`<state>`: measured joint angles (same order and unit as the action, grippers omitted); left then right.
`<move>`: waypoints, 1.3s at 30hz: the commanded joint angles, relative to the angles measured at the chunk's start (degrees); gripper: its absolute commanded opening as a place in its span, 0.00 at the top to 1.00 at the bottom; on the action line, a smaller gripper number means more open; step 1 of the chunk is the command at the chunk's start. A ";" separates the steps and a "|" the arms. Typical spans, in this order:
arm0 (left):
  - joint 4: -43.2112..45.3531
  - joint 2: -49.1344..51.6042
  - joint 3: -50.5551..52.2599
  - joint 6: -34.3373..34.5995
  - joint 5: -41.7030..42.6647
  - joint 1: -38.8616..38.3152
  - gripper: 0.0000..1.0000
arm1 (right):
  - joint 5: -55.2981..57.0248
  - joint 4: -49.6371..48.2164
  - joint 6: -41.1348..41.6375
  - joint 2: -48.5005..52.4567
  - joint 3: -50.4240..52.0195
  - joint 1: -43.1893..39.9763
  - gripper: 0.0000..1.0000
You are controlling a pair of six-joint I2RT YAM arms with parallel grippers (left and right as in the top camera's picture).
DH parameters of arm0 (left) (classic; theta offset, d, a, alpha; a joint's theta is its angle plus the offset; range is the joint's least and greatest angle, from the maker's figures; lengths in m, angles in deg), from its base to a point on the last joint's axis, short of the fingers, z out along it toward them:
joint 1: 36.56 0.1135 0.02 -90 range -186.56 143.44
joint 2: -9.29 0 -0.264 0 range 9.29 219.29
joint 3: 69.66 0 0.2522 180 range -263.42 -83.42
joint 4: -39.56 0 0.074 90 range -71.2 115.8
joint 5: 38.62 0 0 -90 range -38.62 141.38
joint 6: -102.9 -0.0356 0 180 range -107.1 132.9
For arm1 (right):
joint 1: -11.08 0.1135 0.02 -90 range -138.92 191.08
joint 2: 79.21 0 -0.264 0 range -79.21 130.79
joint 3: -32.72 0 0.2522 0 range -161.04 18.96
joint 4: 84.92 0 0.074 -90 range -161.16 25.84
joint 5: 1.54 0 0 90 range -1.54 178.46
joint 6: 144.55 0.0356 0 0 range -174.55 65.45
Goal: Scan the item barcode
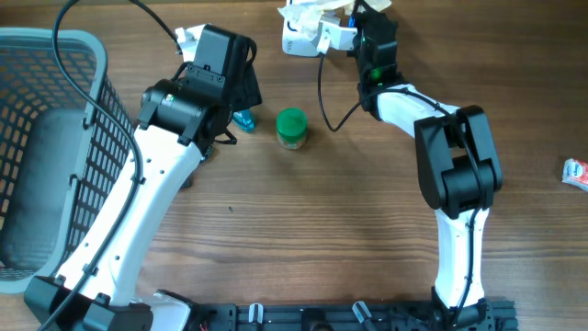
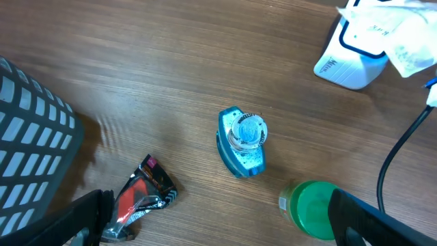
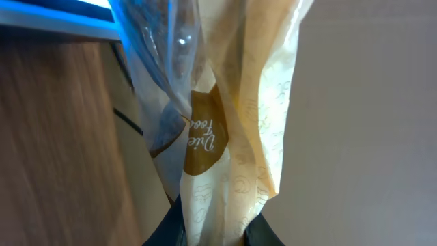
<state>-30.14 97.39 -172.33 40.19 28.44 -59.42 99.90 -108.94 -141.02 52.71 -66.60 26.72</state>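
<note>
My right gripper [image 3: 215, 231] is shut on a cream plastic packet [image 3: 229, 157] with a brown round label. It holds the packet up at the table's far edge, next to the white barcode scanner [image 1: 303, 39], whose blue light [image 3: 61, 15] shows in the right wrist view. In the overhead view the right gripper [image 1: 372, 17] sits just right of the packet [image 1: 317, 11]. My left gripper [image 2: 218, 210] is open and holds nothing, hovering over the table above a small blue bottle [image 2: 242, 141].
A green-lidded jar [image 1: 291, 127] stands mid-table, right of the blue bottle [image 1: 243, 119]. A red-and-black wrapper [image 2: 140, 196] lies by my left finger. A grey basket [image 1: 55, 55] fills the left side. A small packet [image 1: 576, 172] lies at the right edge. A black cable [image 1: 323, 92] runs from my right gripper.
</note>
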 commanded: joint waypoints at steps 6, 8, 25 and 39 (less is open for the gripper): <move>0.20 0.00 0.09 0.17 -1.64 0.22 0.00 | -2.32 -4.13 -4.44 1.51 -0.96 -0.72 0.95; 0.17 0.00 0.09 0.17 -1.64 0.22 0.00 | -2.16 -7.91 -0.09 1.62 -0.98 -0.72 0.95; -2.36 0.00 0.09 0.17 -1.11 0.20 0.00 | 46.05 29.77 64.83 -19.76 -1.99 -6.93 0.96; -2.40 0.00 0.09 0.17 5.86 0.09 0.00 | 13.90 80.13 106.88 -25.42 4.52 -42.40 0.95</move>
<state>-32.53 97.39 -172.28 40.19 30.51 -59.42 117.19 -27.54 -36.55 28.07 -62.97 -11.16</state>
